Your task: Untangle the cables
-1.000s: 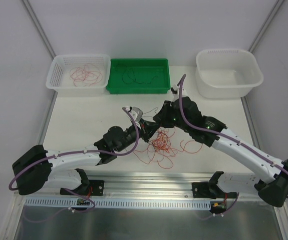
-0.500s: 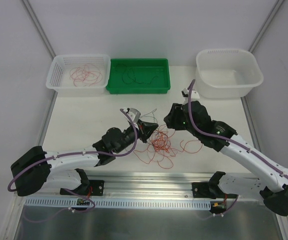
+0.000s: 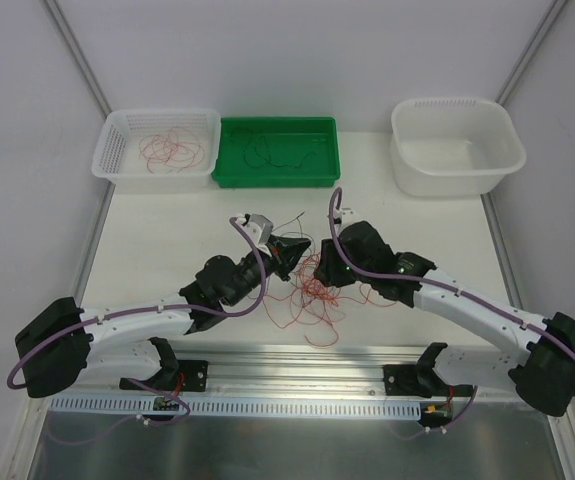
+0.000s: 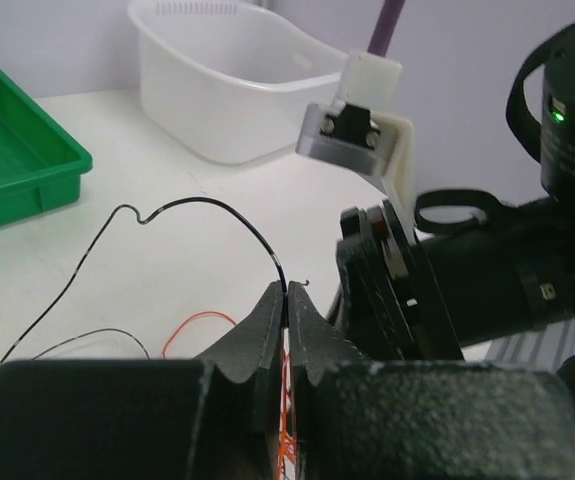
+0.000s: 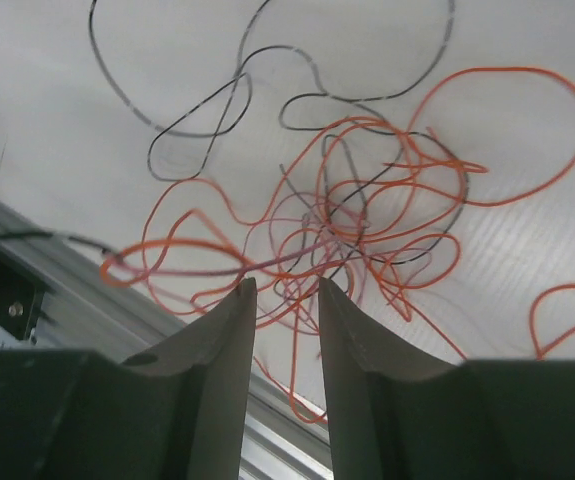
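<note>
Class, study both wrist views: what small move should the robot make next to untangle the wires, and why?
Probably lower the right fingers and close them on an orange-red strand: they stand open above the tangle of thin orange-red and dark wires, while the left fingers pinch a thin black wire.

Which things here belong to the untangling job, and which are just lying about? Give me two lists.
Job:
tangle of wires
black wire, pinched in the left gripper
right gripper, open over the tangle
basket and green tray, each holding loose wires

Lying about:
white tub
table
</note>
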Action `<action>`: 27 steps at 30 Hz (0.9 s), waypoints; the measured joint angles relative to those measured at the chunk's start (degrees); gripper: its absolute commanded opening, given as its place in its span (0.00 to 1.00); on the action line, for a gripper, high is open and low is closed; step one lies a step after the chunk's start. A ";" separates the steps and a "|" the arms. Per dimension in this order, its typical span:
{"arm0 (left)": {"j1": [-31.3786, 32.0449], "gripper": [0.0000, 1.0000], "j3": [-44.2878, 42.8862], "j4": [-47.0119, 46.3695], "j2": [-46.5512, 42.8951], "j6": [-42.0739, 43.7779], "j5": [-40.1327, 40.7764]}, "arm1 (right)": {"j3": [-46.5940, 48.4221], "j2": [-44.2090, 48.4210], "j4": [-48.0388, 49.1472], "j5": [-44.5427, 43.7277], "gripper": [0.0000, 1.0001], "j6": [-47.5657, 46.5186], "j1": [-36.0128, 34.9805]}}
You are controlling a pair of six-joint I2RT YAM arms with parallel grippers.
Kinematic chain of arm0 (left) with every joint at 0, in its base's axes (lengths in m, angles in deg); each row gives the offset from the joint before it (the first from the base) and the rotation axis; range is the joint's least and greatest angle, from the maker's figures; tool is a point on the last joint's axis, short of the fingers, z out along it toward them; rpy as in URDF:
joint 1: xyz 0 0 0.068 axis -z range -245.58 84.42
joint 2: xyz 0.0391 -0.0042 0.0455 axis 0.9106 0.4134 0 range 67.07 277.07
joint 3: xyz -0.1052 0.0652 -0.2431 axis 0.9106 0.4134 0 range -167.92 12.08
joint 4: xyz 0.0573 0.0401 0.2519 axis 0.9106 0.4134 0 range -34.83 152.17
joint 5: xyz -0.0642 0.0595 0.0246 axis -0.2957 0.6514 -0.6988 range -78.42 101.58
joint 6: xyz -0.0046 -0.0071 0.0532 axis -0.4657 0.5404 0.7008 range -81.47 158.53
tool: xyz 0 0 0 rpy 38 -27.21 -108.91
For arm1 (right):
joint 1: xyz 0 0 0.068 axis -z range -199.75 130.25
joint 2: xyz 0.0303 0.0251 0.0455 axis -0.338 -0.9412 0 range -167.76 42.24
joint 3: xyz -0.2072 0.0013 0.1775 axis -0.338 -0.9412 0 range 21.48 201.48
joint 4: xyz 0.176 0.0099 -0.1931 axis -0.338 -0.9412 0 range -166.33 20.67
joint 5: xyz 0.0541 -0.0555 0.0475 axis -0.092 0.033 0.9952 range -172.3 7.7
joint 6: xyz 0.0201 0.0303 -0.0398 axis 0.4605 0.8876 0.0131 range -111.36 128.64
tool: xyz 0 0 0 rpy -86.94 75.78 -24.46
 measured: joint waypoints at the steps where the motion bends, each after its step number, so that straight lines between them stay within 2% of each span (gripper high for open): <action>1: 0.00 0.00 0.00 -0.22 -0.02 0.61 0.68 | -0.50 0.04 0.31 1.42 0.34 -0.55 -0.55; 5: 0.00 0.00 0.00 -1.38 0.00 2.16 2.23 | -3.08 1.86 3.15 6.64 0.34 -2.32 -2.16; 8: 0.00 0.00 0.02 -2.21 0.11 2.38 2.19 | -5.20 5.11 4.11 7.32 0.35 -3.54 -2.21; 13: 0.00 0.00 0.20 -2.12 0.09 2.14 2.05 | -7.52 11.21 4.52 7.26 0.48 -6.91 -0.76; 14: 0.00 0.00 0.24 -1.92 -0.02 1.95 1.97 | -7.63 12.22 4.50 7.26 0.53 -7.89 -0.04; 15: 0.00 0.00 0.26 -1.70 -0.17 1.79 1.75 | -7.63 12.94 4.63 7.32 0.72 -8.98 0.68; 18: 0.00 0.00 0.31 -1.07 -1.25 1.20 0.57 | -7.63 14.12 5.46 7.74 0.90 -12.24 2.67; 22: 0.00 0.00 0.31 0.24 -3.21 0.81 -1.22 | -7.56 13.40 6.73 10.40 0.93 -17.55 4.57; 27: 0.00 0.00 0.31 1.88 -4.52 0.24 -4.17 | -6.43 8.83 8.83 15.28 0.88 -21.53 5.64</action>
